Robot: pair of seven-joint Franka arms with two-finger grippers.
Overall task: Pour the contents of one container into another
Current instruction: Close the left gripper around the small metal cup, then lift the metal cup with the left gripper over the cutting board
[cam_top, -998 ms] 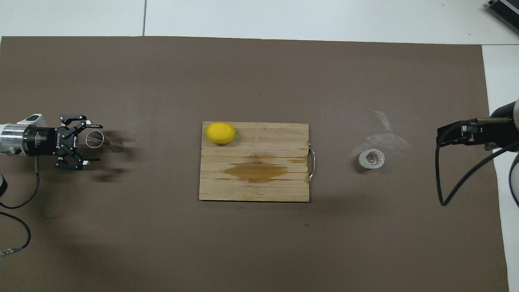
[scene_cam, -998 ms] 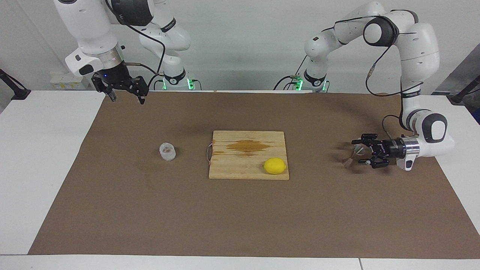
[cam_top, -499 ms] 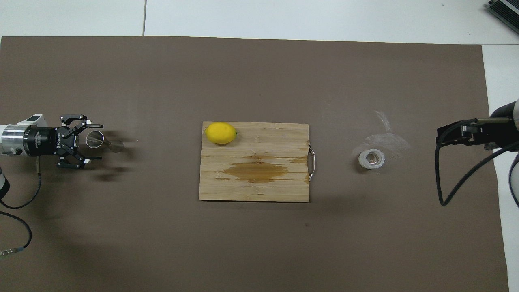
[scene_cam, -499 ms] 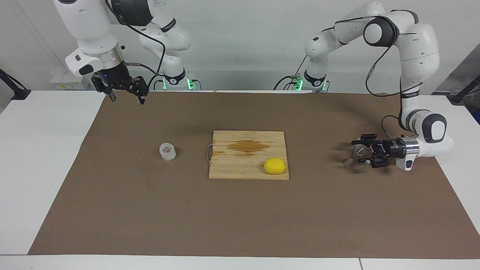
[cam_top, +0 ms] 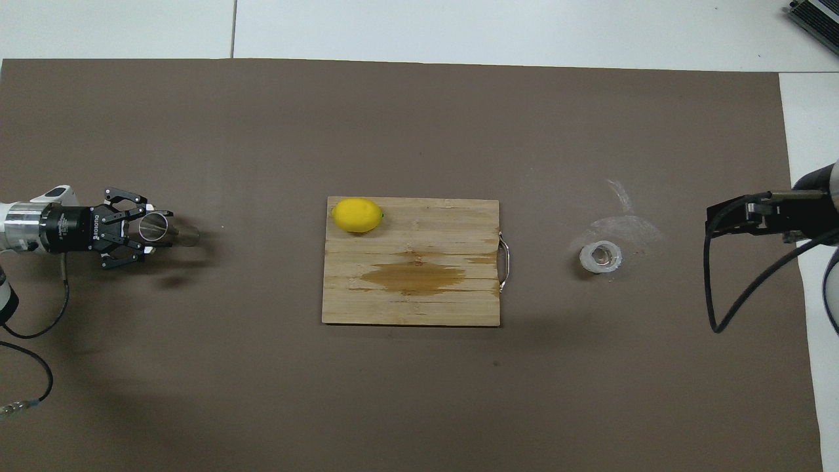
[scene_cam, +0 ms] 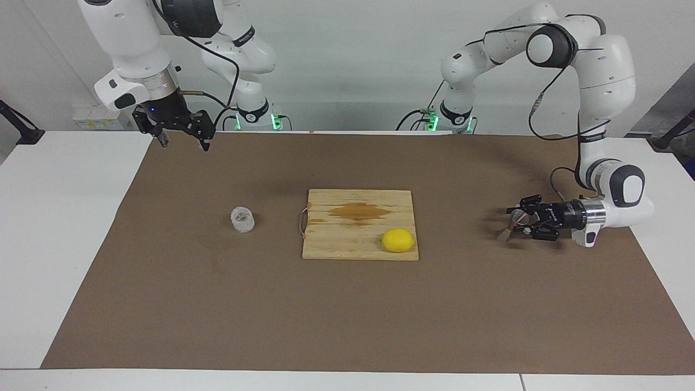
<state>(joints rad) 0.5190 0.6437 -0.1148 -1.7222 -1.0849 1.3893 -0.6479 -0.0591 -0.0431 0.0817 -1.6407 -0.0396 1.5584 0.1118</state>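
Left gripper now tighter around jigger

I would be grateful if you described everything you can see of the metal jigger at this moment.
The jigger is a small silver-grey metal measure, hourglass-shaped: two cones joined at a narrow waist. It is at the left arm's end of the table, where the brown mat is, tilted, with one open mouth showing in the overhead view and nothing visible inside. The left gripper, reaching in level and low, has its fingers closed in around the cone nearer the arm. Whether the other cone touches the mat cannot be told.
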